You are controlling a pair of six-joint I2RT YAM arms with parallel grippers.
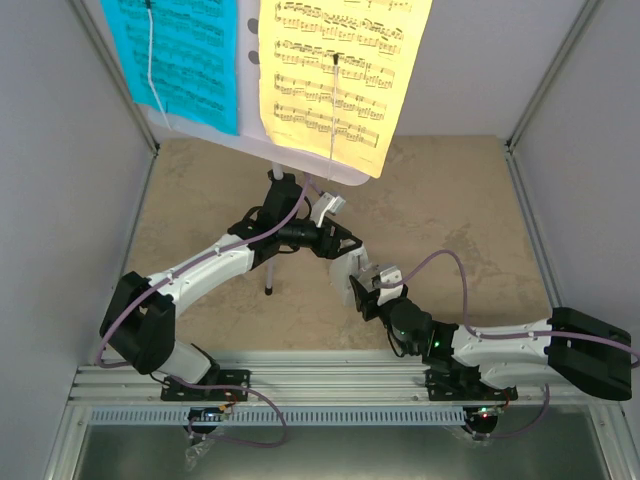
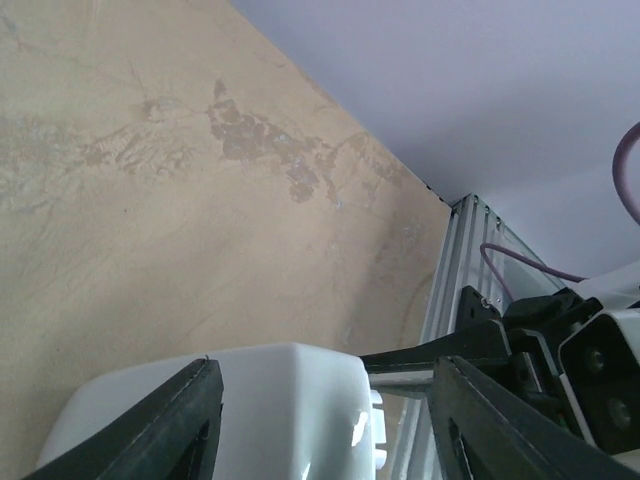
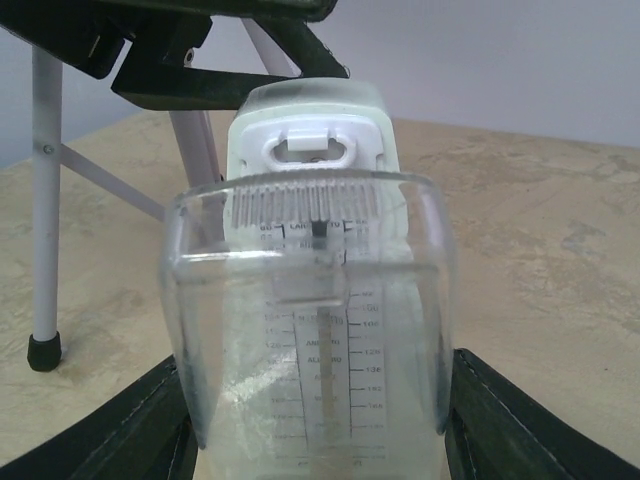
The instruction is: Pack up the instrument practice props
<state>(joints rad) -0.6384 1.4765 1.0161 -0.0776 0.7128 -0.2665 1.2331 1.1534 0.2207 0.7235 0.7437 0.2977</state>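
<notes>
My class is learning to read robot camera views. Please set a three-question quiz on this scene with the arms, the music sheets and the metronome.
1. True or false: in the top view, the yellow sheet hangs to the right of the cyan sheet.
2. Fill in: the left gripper straddles the white end of the metronome with its jaws ____.
3. Which gripper has fingers against both sides of the metronome's clear cover? A) left gripper B) right gripper C) neither

Key: 1 true; 2 open; 3 B.
</notes>
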